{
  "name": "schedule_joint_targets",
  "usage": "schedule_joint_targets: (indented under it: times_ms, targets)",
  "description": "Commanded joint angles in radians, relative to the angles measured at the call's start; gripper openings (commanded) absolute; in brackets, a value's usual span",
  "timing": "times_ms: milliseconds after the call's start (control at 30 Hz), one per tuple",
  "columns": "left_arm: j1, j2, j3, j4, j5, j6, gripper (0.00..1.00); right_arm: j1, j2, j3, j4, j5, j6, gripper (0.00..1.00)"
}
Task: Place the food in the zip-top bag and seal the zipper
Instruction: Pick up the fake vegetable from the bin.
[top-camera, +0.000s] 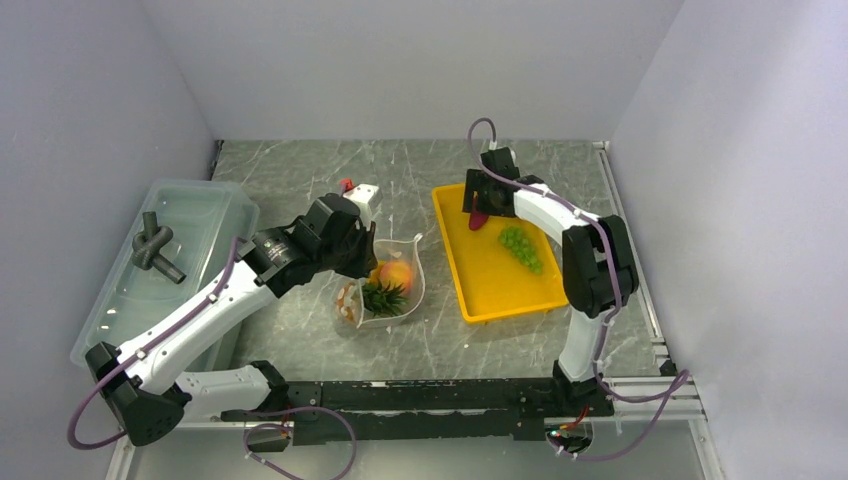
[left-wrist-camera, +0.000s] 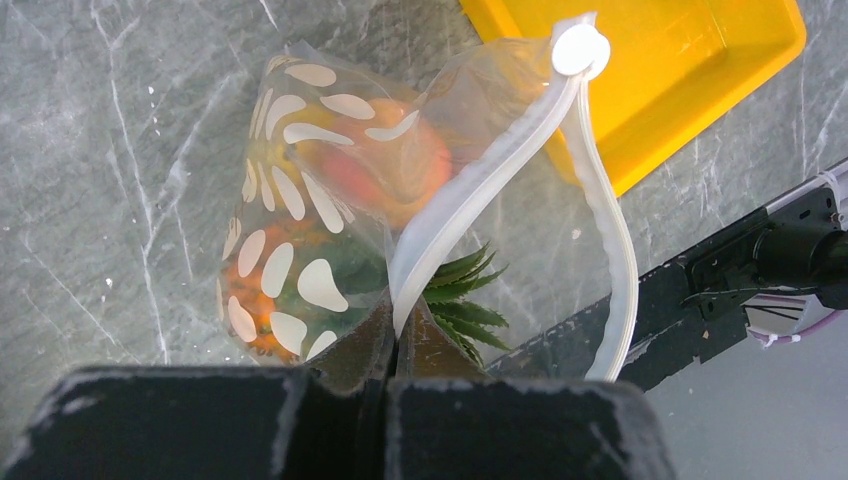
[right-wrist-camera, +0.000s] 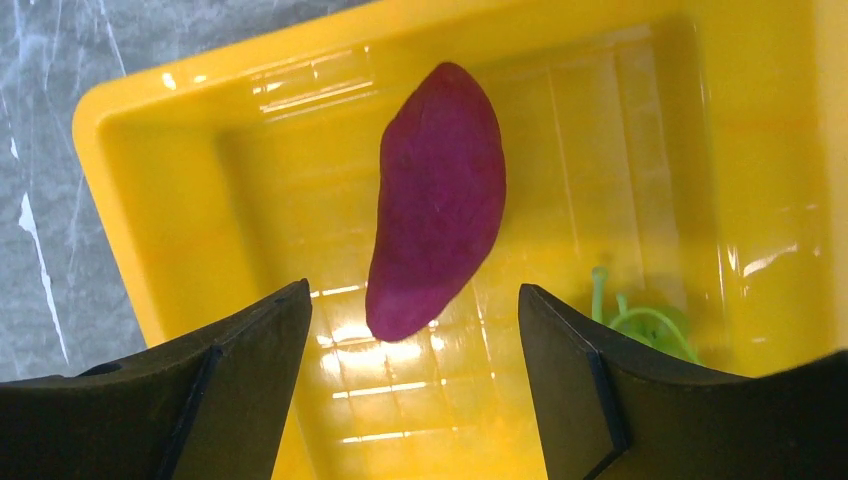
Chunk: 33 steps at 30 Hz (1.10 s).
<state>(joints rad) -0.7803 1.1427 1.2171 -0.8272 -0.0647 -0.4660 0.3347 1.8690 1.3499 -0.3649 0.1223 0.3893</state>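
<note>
**Right jaws wide over the purple piece; left arm pinching the bag mouth**

Right gripper (right-wrist-camera: 412, 298): jaws spread wide, nothing between them. It hangs over the far end of the yellow tray (right-wrist-camera: 120, 115). The dark purple piece (right-wrist-camera: 440, 190) lies flat on the tray floor just ahead of the fingertips, not touching them, with its long axis running roughly away from the wrist.

Handling, as a judgement: the piece looks like a smooth, rigid, light toy with a rounded, tapering body. It will likely slip if taken near the narrow tip. The better hold is across the fattest part, one finger on each long side. The glossy tray floor may let it slide when nudged.

The green grape bunch (right-wrist-camera: 640, 322) sits close by on the right in the same tray. Its shape is knobbly, so the stems or the middle of the cluster look grippable.

Left gripper (left-wrist-camera: 392, 342): clamped tight on the edge of the zip-top bag (left-wrist-camera: 290, 230), where one end of the zipper (left-wrist-camera: 470, 190) comes in. It holds the mouth gaping toward the tray. The bag rests on the table (top-camera: 300, 170), left of the tray. The film is thin, crinkly and floppy, and the zipper strip is the only stiffish part.

Inside the bag are the pineapple (left-wrist-camera: 455, 290), the peach-coloured fruit (left-wrist-camera: 390, 165) and a yellow one. Three foods are bagged and two are in the tray. The zipper is unsealed.
</note>
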Motion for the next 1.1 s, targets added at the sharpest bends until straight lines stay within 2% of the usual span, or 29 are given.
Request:
schedule_joint_targets:
  times_ms: [0, 433, 600, 867, 1067]
  targets:
    - [0.001, -0.008, 0.006, 0.033, 0.021, -0.015, 0.00, -0.009, 0.041, 0.092, 0.026, 0.028, 0.018, 0.78]
    - [0.001, -0.021, -0.002, 0.019, 0.003, -0.014, 0.00, -0.013, 0.164, 0.190, 0.000, 0.090, 0.029, 0.73]
    - [0.001, -0.017, 0.001, 0.017, 0.002, -0.010, 0.00, -0.013, 0.188, 0.192, 0.004, 0.079, 0.030, 0.68]
    - [0.000, -0.012, 0.003, 0.018, -0.002, -0.006, 0.00, -0.014, 0.190, 0.184, 0.011, 0.076, 0.025, 0.49]
    - [0.001, -0.013, 0.004, 0.014, -0.002, -0.006, 0.00, -0.014, 0.168, 0.168, 0.017, 0.070, 0.023, 0.28]
